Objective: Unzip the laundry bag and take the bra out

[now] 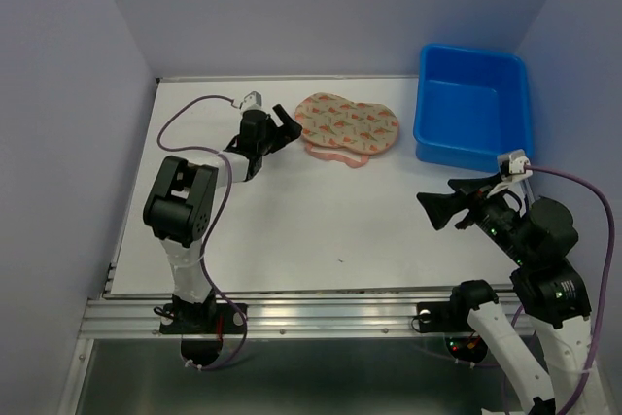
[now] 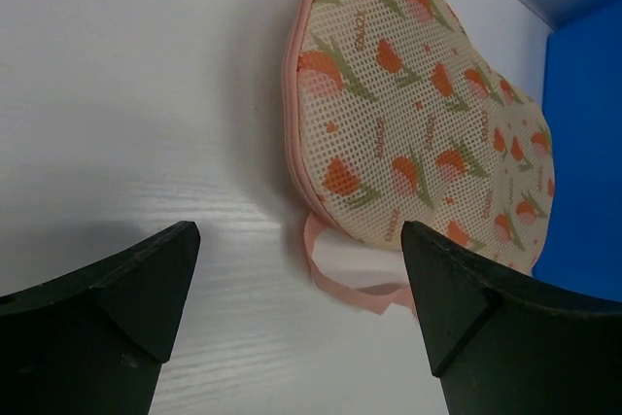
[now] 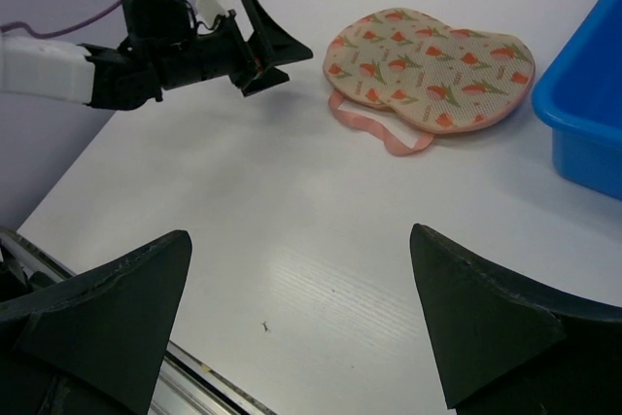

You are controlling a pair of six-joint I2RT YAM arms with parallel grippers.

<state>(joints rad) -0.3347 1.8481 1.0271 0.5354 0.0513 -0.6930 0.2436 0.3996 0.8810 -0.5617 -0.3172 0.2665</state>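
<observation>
The laundry bag (image 1: 348, 126) lies flat and closed at the back of the table, cream with orange print and pink edging; it also shows in the left wrist view (image 2: 408, 114) and the right wrist view (image 3: 428, 67). Its pink strap (image 2: 340, 274) loops out toward the near side. My left gripper (image 1: 284, 125) is open, just left of the bag's left lobe, above the table; in its own view the gripper (image 2: 301, 284) faces the strap. My right gripper (image 1: 439, 209) is open and empty, over the table's right side, far from the bag. The bra is hidden.
A blue plastic tub (image 1: 473, 119) stands at the back right, close to the bag's right lobe. The table's metal rail (image 1: 292, 310) runs along the near edge. Purple walls enclose the left, back and right sides.
</observation>
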